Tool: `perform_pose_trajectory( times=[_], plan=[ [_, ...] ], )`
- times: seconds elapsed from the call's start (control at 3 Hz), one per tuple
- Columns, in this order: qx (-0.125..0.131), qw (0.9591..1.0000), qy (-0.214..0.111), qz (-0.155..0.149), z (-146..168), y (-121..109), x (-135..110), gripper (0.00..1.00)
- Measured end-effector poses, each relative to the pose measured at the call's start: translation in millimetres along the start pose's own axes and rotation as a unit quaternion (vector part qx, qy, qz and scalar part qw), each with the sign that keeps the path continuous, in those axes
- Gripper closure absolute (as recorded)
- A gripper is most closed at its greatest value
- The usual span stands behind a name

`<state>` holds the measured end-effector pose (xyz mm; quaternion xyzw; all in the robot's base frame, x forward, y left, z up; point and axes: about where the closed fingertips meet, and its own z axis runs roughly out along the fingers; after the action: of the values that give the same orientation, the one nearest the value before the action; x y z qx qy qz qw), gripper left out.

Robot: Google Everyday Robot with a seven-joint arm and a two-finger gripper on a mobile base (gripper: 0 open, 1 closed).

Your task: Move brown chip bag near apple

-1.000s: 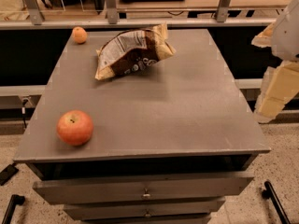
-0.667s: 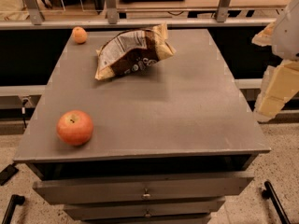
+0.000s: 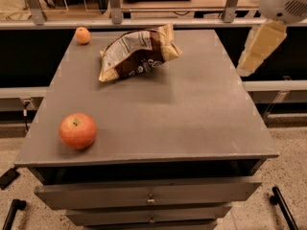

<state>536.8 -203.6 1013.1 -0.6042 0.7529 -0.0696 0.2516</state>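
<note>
Light, crinkly brown chip bag [image 3: 136, 54] lies far-middle on the surface [image 3: 192, 109], well apart from the near-left apple [image 3: 78, 131]; pinch a tan sealed end; the gripper [image 3: 259, 44] hangs off right, its fingers apart

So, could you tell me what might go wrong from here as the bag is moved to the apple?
1. The gripper hangs beyond the right edge of the table, apart from the brown chip bag. The puffy, crumpled bag may slip from a pinch.
2. The apple lies near the front-left corner, so a bag set down against it could roll it off.
3. The small orange fruit at the far-left corner might be mistaken for the target.
</note>
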Motion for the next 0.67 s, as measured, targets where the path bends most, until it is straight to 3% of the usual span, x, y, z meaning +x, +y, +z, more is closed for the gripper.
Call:
perform_pose_trajectory(
  times=[0.33, 0.67],
  plan=[
    [0.027, 0.9985, -0.046, -0.011, 10, -50, -42, 0.00],
    [0.022, 0.9973, -0.069, -0.012, 44, -79, -85, 0.00]
  ],
)
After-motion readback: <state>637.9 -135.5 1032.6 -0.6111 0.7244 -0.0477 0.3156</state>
